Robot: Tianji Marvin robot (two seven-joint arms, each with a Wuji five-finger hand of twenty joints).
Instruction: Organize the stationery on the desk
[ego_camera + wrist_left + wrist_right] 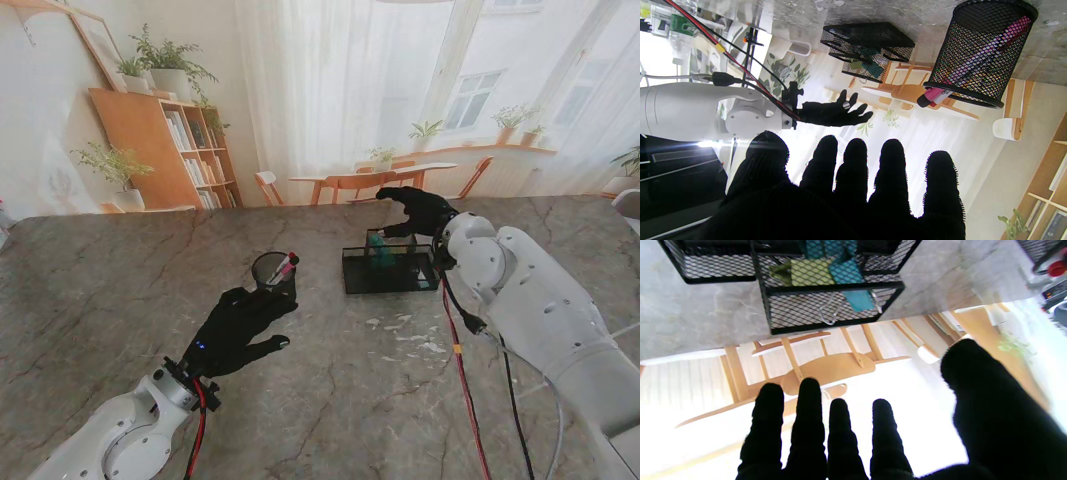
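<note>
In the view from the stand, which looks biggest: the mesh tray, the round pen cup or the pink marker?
1. Mesh tray, widest.
2. Pen cup.
3. Pink marker, only its tip showing above the cup.

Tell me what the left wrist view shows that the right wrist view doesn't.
Only the left wrist view shows the whole mesh cup with a pink marker in it, and the right hand, open, seen from outside. Only the right wrist view shows binder clips in the tray's end compartment up close. Both show the mesh tray on the marble table.
</note>
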